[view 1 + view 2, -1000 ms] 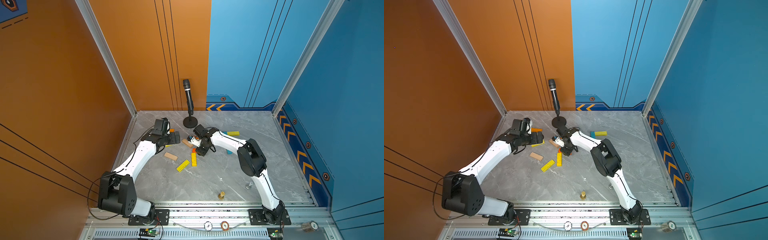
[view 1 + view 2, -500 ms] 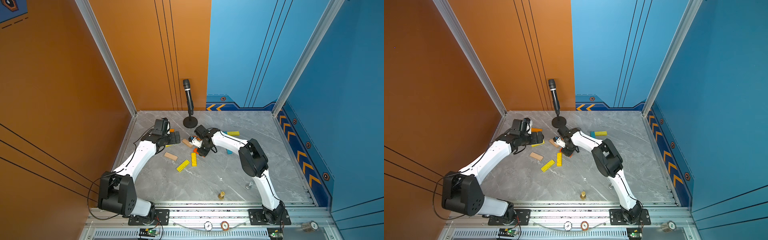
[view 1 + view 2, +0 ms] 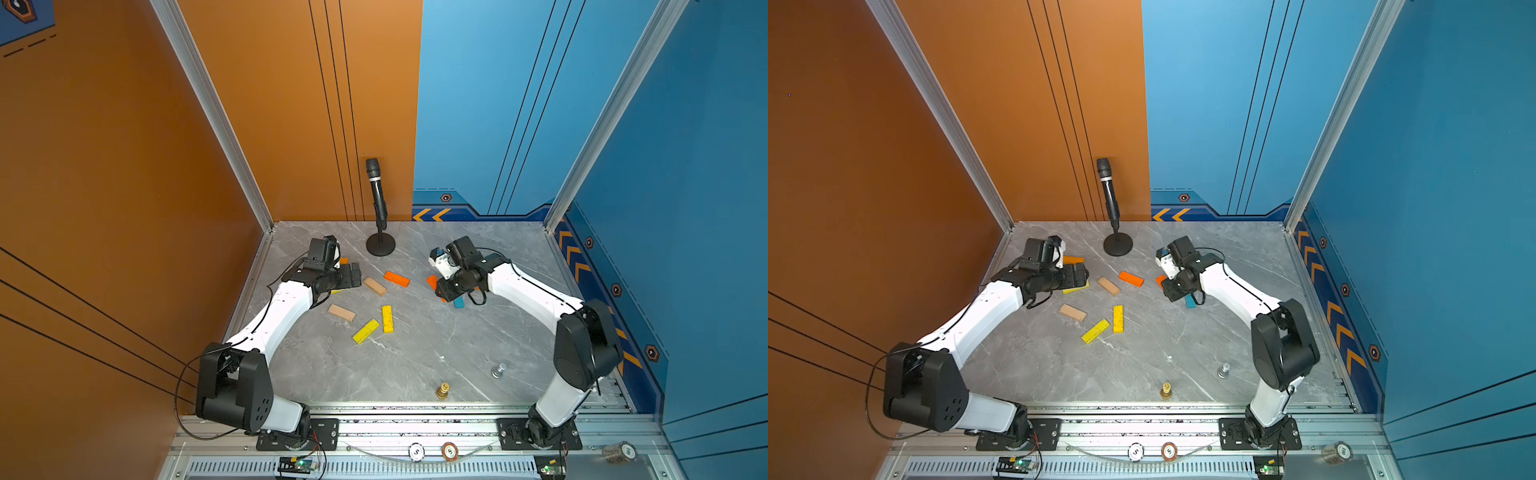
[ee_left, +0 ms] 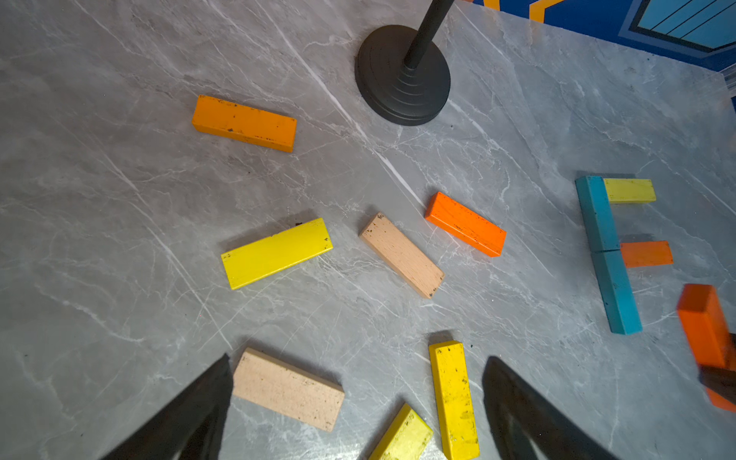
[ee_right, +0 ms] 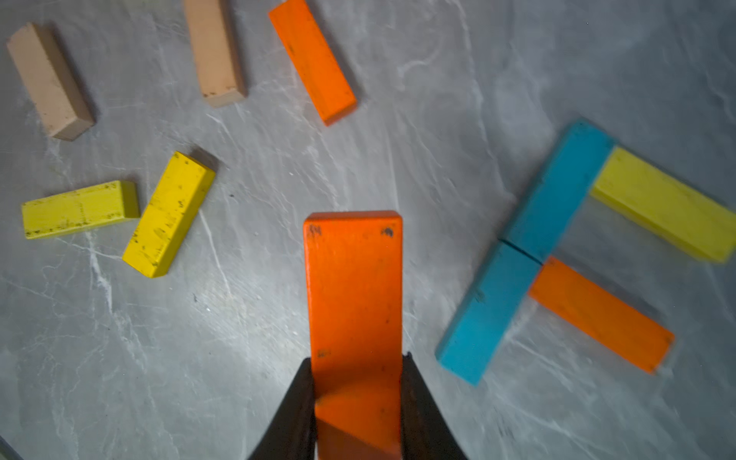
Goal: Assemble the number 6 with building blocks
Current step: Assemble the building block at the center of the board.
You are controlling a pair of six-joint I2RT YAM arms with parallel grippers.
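Observation:
My right gripper [image 5: 356,362] is shut on an orange block [image 5: 353,286] that sticks out past its fingertips above the table. In a top view the held block [image 3: 432,281] hangs left of the laid figure. That figure is two blue blocks [image 5: 557,191] [image 5: 486,314] end to end, with a yellow block [image 5: 661,203] and an orange block [image 5: 601,314] branching off. My left gripper [image 4: 358,358] is open and empty, over a tan block [image 4: 288,390] and a yellow block [image 4: 454,398]. Loose tan [image 3: 375,286], orange [image 3: 397,279] and yellow [image 3: 365,331] blocks lie mid-table.
A black microphone stand [image 3: 380,245] rises at the back centre. A gold chess piece [image 3: 443,390] and a silver one [image 3: 498,370] stand near the front rail. Orange and blue walls close in the table on three sides.
My right gripper has shut on the orange block and carried it to the right, away from the loose pile and toward the blue blocks. The left arm has stayed put.

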